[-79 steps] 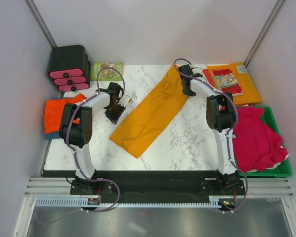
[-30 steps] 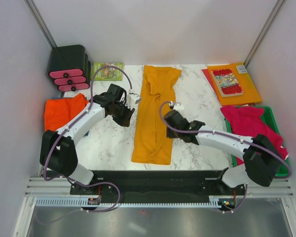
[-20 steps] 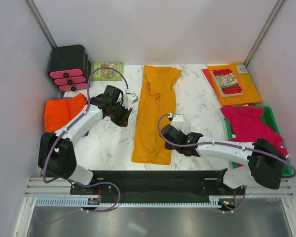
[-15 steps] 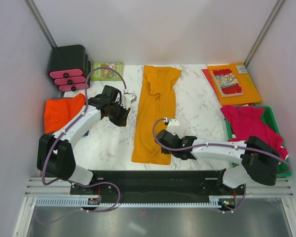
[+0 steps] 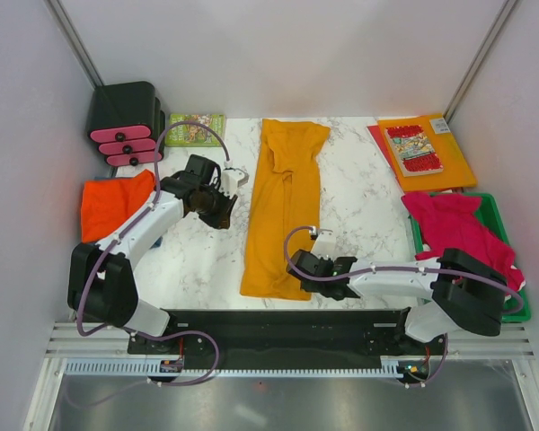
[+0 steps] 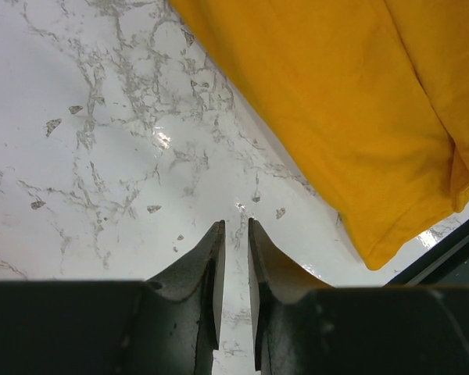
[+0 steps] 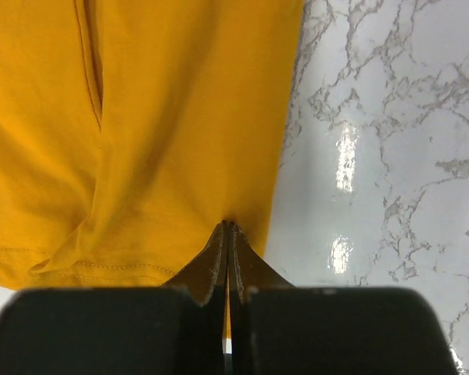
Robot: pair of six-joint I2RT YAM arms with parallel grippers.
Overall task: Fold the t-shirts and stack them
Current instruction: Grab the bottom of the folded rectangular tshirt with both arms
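Far left, on the marble table (image 5: 359,197): red-orange t-shirt (image 5: 108,205), bunched, with a black drawer unit (image 5: 124,124) and a green booklet (image 5: 195,128) behind it. Next, left gripper (image 6: 234,226) over bare marble, fingers a narrow slit apart, nothing between them. To its right and clear of the tips: mustard t-shirt (image 5: 283,206), not touching. Folded lengthwise into a long strip down the table's middle, from the far edge to close by the near edge, lying flat. Right gripper (image 7: 229,226) low at the strip's near right corner, fingers pressed tight together, tips resting on the yellow cloth just inside its right edge and just above the stitched hem. Cannot tell whether any fold is pinched between them. Bare glossy marble immediately right of that edge. Far right corner: stiff orange folder (image 5: 449,162) with a comic book (image 5: 413,148) on top. Nearer along the right edge: crimson-pink t-shirts (image 5: 458,238) heaped in a green tray (image 5: 499,310), spilling over its rim.
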